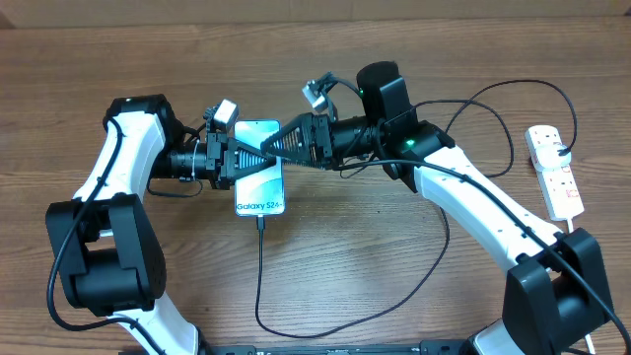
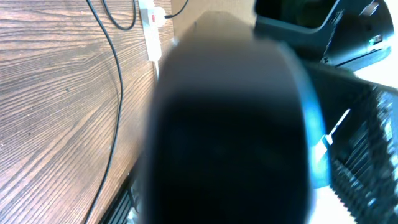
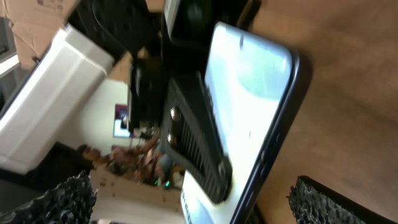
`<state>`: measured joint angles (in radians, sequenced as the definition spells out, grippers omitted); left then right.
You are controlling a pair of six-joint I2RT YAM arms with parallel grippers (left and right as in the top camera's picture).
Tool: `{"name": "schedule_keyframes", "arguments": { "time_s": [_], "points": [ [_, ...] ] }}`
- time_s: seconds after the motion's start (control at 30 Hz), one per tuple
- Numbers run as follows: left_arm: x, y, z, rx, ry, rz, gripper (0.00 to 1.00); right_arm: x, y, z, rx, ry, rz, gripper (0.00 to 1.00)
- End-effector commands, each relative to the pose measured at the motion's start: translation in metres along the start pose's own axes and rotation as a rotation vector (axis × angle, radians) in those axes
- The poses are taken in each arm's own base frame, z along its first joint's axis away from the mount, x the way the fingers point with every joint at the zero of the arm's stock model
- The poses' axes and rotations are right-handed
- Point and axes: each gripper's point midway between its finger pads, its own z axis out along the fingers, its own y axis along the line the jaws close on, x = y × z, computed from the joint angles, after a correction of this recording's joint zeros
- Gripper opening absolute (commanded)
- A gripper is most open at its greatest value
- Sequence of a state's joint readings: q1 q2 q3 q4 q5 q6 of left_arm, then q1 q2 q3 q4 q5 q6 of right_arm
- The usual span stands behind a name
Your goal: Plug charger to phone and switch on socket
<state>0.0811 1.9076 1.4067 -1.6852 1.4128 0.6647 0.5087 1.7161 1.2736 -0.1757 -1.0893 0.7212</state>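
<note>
- The phone (image 1: 259, 182) is held screen up above the table (image 1: 345, 286), left of the middle and toward the far edge.
- The charger (image 1: 259, 276) appears to be seated in the short edge of the phone by the "Galaxy" text. From there the cable runs toward the near edge and loops off to the right.
- The left gripper (image 1: 246, 160) has its jaws together, with one finger (image 3: 196, 143) flat on the screen. It clamps the phone.
- The right gripper (image 1: 276, 148) hangs over the phone with its jaws wide apart, its fingertips (image 3: 62, 202) holding nothing.
- The socket (image 1: 554, 176) sits by the right edge of the table, well apart from both arms, so switching it on looks like the step left.
- To do that well, the right arm should rise clear first so it does not drag the cable. It can then bring its jaws together and press one tip squarely on the red switch beside the inserted white plug.
</note>
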Motion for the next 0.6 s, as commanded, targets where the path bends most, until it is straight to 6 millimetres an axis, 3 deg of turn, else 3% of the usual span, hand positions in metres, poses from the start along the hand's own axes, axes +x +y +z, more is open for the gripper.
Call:
{"name": "schedule_keyframes", "arguments": {
  "time_s": [0.0, 0.2, 0.37, 0.4, 0.57],
  "points": [
    [-0.002, -0.010, -0.001, 0.023, -0.024, 0.052, 0.04, 0.014, 0.013, 0.008, -0.041, 0.072, -0.040, 1.00],
    [-0.006, -0.015, -0.001, 0.050, -0.046, 0.054, 0.04, 0.038, 0.005, 0.026, 0.011, 0.131, -0.022, 1.00],
    [-0.007, -0.017, -0.002, 0.061, -0.055, 0.050, 0.04, 0.044, 0.001, 0.034, 0.051, 0.133, 0.019, 0.77],
    [-0.007, -0.017, -0.002, 0.062, -0.055, 0.050, 0.04, 0.045, 0.000, 0.034, 0.058, 0.132, 0.063, 0.66],
    [-0.012, -0.021, -0.003, 0.089, -0.080, 0.057, 0.04, 0.035, -0.005, 0.027, 0.076, 0.095, 0.141, 0.60]
  ]
}}
